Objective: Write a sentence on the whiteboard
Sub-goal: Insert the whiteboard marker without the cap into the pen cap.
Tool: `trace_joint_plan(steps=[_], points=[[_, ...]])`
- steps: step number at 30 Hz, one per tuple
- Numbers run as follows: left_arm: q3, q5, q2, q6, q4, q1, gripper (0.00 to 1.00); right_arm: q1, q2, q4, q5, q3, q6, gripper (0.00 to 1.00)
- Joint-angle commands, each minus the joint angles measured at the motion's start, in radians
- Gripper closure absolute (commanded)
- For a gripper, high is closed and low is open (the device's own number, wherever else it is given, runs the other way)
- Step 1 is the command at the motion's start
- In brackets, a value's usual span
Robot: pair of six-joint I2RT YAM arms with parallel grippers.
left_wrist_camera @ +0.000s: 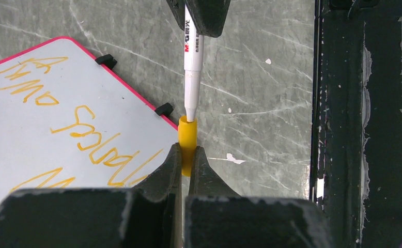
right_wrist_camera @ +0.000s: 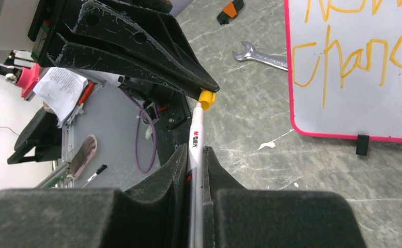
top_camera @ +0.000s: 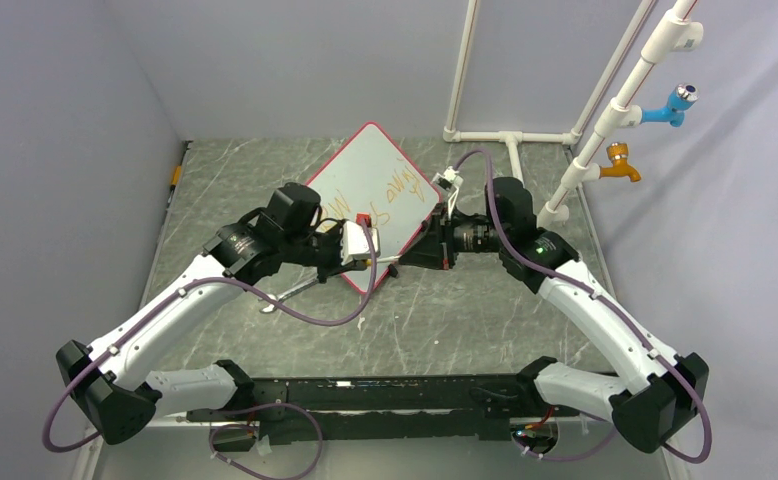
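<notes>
A whiteboard (top_camera: 365,175) with a thin red frame lies flat on the grey marbled counter (top_camera: 465,320), tilted like a diamond in the upper middle of the overhead view. The sentence (top_camera: 393,196) runs across it in thin, slanted orange handwriting.

Just above the board's lower corner, the two arms meet. The left fingers (left_wrist_camera: 170,166) are pressed together on a small yellow cap (left_wrist_camera: 187,137). The right fingers (right_wrist_camera: 181,165) pinch the white barrel of a marker (left_wrist_camera: 192,77), whose tip sits at the cap's mouth.

The board looks light, stiff and slick, and its small black feet would likely let it slide if pushed. The framed edge seems the safest hold, because touching the face would smear the ink. The marker is slim, smooth plastic, best pinched mid-barrel.
</notes>
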Motion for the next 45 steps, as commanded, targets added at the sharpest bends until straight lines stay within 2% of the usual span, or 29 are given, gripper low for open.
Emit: trace_joint_plan(steps=[1, 25, 34, 40, 45], points=[[0.018, 0.005, -0.001, 0.005, 0.001, -0.01, 1.0, 0.012, 0.008, 0.055, 0.015, 0.031, -0.008, 1.0], [0.016, 0.007, -0.025, -0.013, 0.016, -0.01, 1.0, 0.022, 0.014, 0.039, 0.046, 0.018, -0.031, 1.0], [0.018, 0.018, 0.001, -0.025, 0.032, -0.035, 1.0, 0.098, 0.086, -0.006, 0.068, 0.08, -0.078, 1.0], [0.025, 0.013, 0.015, -0.047, 0.064, -0.062, 1.0, 0.126, 0.112, 0.02, 0.083, 0.077, -0.066, 1.0], [0.002, -0.046, 0.012, -0.081, 0.136, -0.099, 1.0, 0.133, 0.12, 0.103, 0.061, 0.051, 0.017, 1.0]])
